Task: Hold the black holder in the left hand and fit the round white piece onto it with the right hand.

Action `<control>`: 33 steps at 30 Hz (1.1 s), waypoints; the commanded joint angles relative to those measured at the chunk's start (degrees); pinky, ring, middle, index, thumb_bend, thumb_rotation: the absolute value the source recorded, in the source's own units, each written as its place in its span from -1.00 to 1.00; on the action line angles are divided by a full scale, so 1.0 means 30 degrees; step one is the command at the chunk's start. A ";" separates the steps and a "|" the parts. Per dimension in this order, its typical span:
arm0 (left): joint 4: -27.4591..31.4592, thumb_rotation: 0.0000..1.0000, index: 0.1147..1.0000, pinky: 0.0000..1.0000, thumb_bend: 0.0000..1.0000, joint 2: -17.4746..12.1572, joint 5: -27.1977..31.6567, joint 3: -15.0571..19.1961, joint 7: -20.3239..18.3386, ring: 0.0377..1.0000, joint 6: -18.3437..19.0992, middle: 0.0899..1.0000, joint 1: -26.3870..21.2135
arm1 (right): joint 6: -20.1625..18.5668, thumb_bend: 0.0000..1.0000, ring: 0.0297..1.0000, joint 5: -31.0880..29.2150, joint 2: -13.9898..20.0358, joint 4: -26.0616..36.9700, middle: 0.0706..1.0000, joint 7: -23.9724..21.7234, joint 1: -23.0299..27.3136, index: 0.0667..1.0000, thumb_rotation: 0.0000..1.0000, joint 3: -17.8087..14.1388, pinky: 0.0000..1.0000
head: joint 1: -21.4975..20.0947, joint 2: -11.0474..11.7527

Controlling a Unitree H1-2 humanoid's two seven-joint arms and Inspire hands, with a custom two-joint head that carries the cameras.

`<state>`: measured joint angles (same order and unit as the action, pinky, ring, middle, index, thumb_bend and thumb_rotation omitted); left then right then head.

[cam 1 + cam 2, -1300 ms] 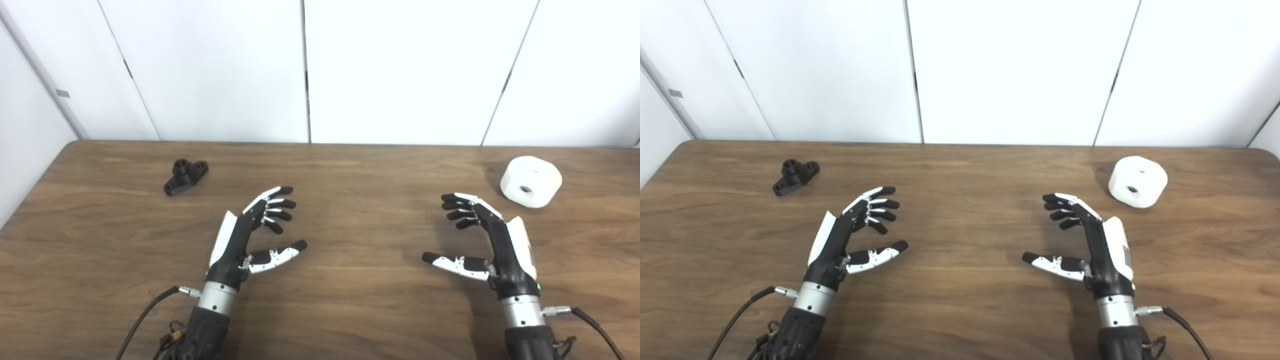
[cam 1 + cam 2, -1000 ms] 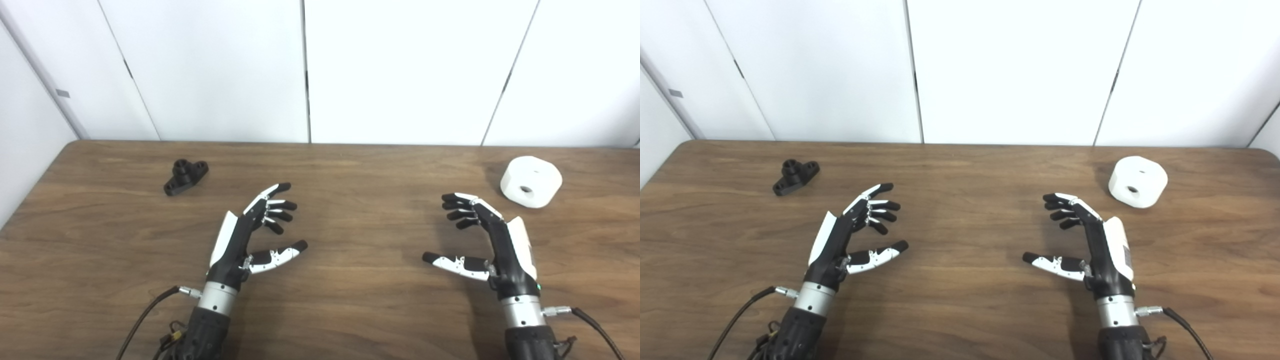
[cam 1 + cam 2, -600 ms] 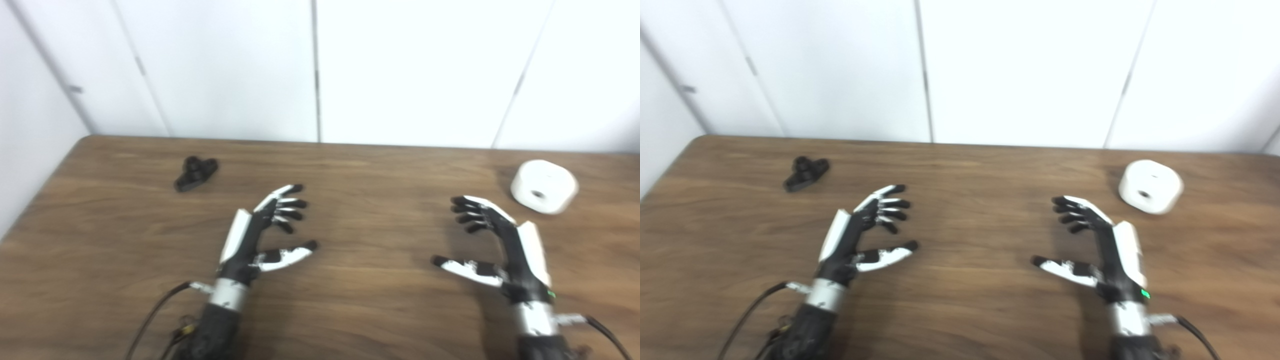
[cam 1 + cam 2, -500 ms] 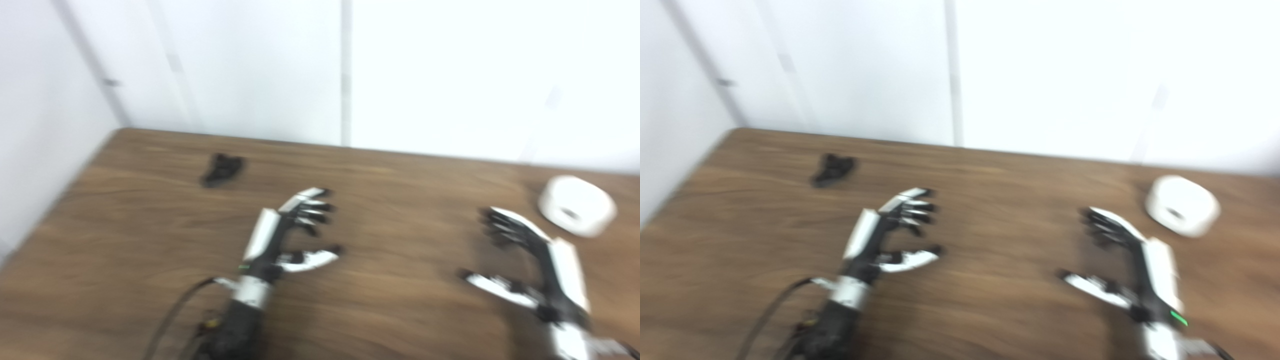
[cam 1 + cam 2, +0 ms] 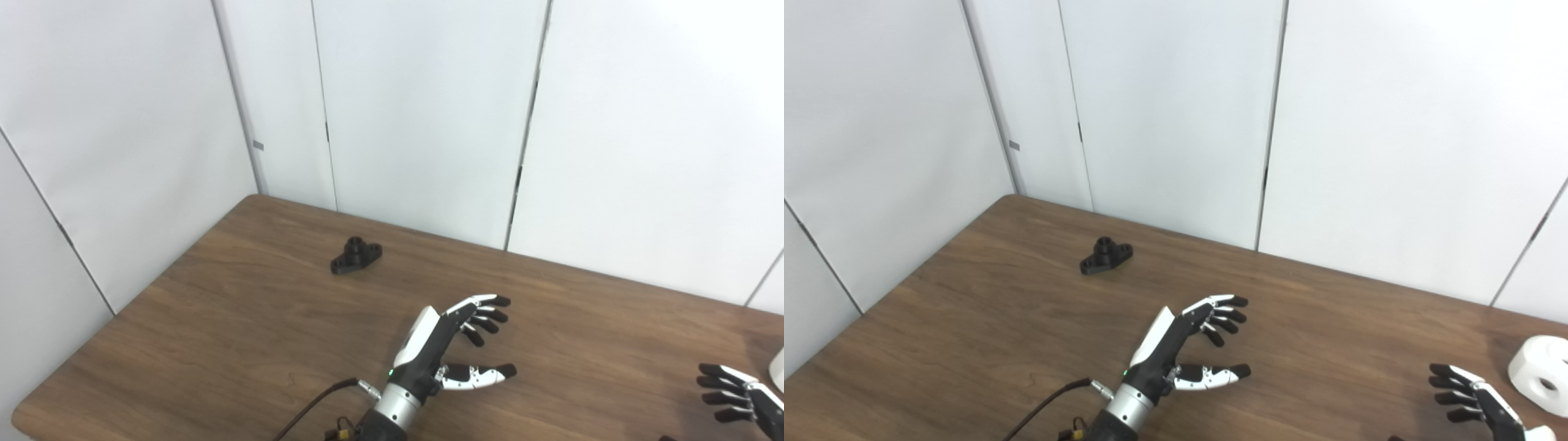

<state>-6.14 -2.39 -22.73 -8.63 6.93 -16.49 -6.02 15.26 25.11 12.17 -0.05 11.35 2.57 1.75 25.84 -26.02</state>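
Observation:
The black holder [image 5: 356, 255] lies on the wooden table [image 5: 245, 318] toward the far left, a short post between two flat ears. My left hand [image 5: 450, 343] hovers well to its right and nearer me, fingers spread, holding nothing. The round white piece [image 5: 1540, 372], a thick disc with a hole in its side, sits at the right edge of the right eye view. Only a sliver of it shows in the left eye view. My right hand [image 5: 1473, 398] is at the bottom right, cut off by the picture's edge, fingers apart and empty, just left of the white piece.
White wall panels [image 5: 429, 122] stand close behind the table's far edge and along its left side. The table's left corner [image 5: 251, 199] and left edge are in view. A cable [image 5: 312, 404] runs from my left wrist.
The camera has swung to the left and up, so the whole scene sits further right and lower in the picture. Both hands stay open; the holder and white piece have not moved on the table.

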 commanded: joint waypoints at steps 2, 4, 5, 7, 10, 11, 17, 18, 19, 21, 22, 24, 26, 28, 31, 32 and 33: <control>-0.1495 -0.92 0.50 0.09 0.28 0.0204 -0.0105 -0.0346 0.0254 0.32 -0.0336 0.39 0.0981 | 0.0752 0.29 0.19 0.0150 0.0413 -0.0168 0.28 0.0258 -0.0105 0.36 -1.00 -0.0274 0.01 | -0.0017 -0.0072; -0.1474 -0.90 0.49 0.09 0.29 0.0196 -0.0108 -0.0352 0.0237 0.32 -0.0309 0.39 0.0983 | 0.0773 0.29 0.18 0.0165 0.0430 -0.0146 0.28 0.0259 -0.0111 0.36 -1.00 -0.0273 0.00 | -0.0017 -0.0072; -0.1425 -0.90 0.49 0.10 0.29 0.0193 -0.0112 -0.0359 0.0213 0.32 -0.0269 0.40 0.0981 | 0.0764 0.29 0.18 0.0173 0.0441 -0.0120 0.28 0.0247 -0.0114 0.36 -1.00 -0.0274 0.00 | 0.0017 -0.0107; -0.1328 -0.88 0.47 0.10 0.30 0.0172 -0.0133 -0.0369 0.0168 0.32 -0.0195 0.39 0.0943 | 0.0781 0.28 0.18 0.0209 0.0465 -0.0121 0.28 0.0255 -0.0091 0.36 -1.00 -0.0274 -0.01 | 0.0028 -0.0145; -0.1190 -0.87 0.41 0.10 0.32 0.0045 0.0108 -0.0385 -0.0072 0.30 -0.0344 0.38 0.0755 | 0.0673 0.28 0.18 0.0191 0.0463 -0.0103 0.28 0.0208 -0.0041 0.36 -1.00 -0.0285 -0.01 | 0.0056 -0.0182; -0.1168 -0.89 0.38 0.09 0.34 -0.0034 0.0419 -0.0381 -0.0299 0.30 -0.0475 0.38 0.0634 | 0.0598 0.28 0.18 0.0125 0.0456 -0.0082 0.28 0.0152 -0.0024 0.36 -1.00 -0.0293 -0.01 | 0.0071 -0.0166; -0.0349 -0.99 0.29 0.02 0.45 -0.1231 0.1744 -0.0630 -0.2404 0.27 -0.0038 0.37 -0.0239 | 0.0507 0.27 0.19 -0.0112 0.0474 -0.0156 0.28 0.0007 0.0094 0.36 -1.00 -0.0350 -0.01 | 0.0041 -0.0192; -0.0149 -0.99 0.29 0.01 0.47 -0.1532 0.1860 -0.0642 -0.2830 0.26 0.0202 0.36 -0.0428 | 0.0506 0.27 0.19 -0.0133 0.0482 -0.0151 0.28 -0.0005 0.0106 0.36 -1.00 -0.0361 -0.01 | 0.0051 -0.0201; 0.0074 -0.96 0.28 0.00 0.50 -0.1805 0.1900 -0.0604 -0.3183 0.25 0.0557 0.35 -0.0616 | 0.0531 0.28 0.19 -0.0161 0.0490 -0.0159 0.28 -0.0003 0.0116 0.36 -1.00 -0.0372 -0.01 | 0.0063 -0.0199; 0.0581 -0.91 0.26 -0.02 0.55 -0.2201 0.1663 -0.0472 -0.3573 0.22 0.1309 0.32 -0.0889 | 0.0462 0.28 0.19 -0.0137 0.0514 -0.0115 0.28 -0.0026 0.0119 0.36 -1.00 -0.0385 -0.02 | 0.0096 -0.0216; 0.0898 -0.89 0.26 -0.03 0.58 -0.2421 0.1550 -0.0369 -0.3743 0.21 0.1759 0.32 -0.1027 | 0.0505 0.27 0.18 -0.0168 0.0528 -0.0121 0.28 -0.0028 0.0120 0.36 -1.00 -0.0398 -0.03 | 0.0127 -0.0226; 0.1320 -0.88 0.28 0.01 0.59 -0.2825 0.1266 -0.0223 -0.3938 0.25 0.2352 0.33 -0.1267 | 0.0625 0.28 0.18 -0.0246 0.0545 -0.0146 0.27 -0.0025 0.0115 0.36 -1.00 -0.0423 -0.02 | 0.0160 -0.0237; 0.1496 -0.84 0.30 0.04 0.62 -0.3188 0.1001 0.0025 -0.3894 0.27 0.2569 0.34 -0.1522 | 0.0553 0.28 0.19 -0.0241 0.0538 -0.0057 0.27 -0.0066 0.0095 0.35 -1.00 -0.0437 -0.02 | 0.0184 -0.0251; 0.1532 -0.82 0.31 0.05 0.65 -0.3471 0.0776 0.0292 -0.3763 0.27 0.2700 0.34 -0.1739 | 0.0590 0.28 0.18 -0.0244 0.0555 -0.0080 0.28 -0.0076 0.0100 0.35 -1.00 -0.0449 -0.02 | 0.0196 -0.0275; 0.1817 -0.79 0.33 0.13 0.64 -0.3881 0.0383 0.0655 -0.3746 0.34 0.3173 0.38 -0.1915 | 0.0768 0.28 0.18 -0.0346 0.0596 -0.0214 0.28 -0.0073 0.0132 0.35 -1.00 -0.0463 -0.01 | 0.0218 -0.0311; 0.1957 -0.77 0.35 0.15 0.62 -0.3961 0.0265 0.0729 -0.3780 0.35 0.3383 0.39 -0.1925 | 0.0799 0.29 0.18 -0.0350 0.0606 -0.0230 0.28 -0.0066 0.0139 0.35 -1.00 -0.0464 -0.01 | 0.0236 -0.0325; 0.2112 -0.76 0.35 0.15 0.62 -0.4103 0.0117 0.0841 -0.3768 0.35 0.3558 0.39 -0.1940 | 0.0816 0.29 0.18 -0.0336 0.0620 -0.0238 0.28 -0.0058 0.0145 0.35 -1.00 -0.0462 -0.01 | 0.0256 -0.0319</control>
<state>-2.47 -14.02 -21.45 -6.62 -5.12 -5.93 -9.56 15.26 24.01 12.67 -0.07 10.92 2.84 0.95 26.63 -26.98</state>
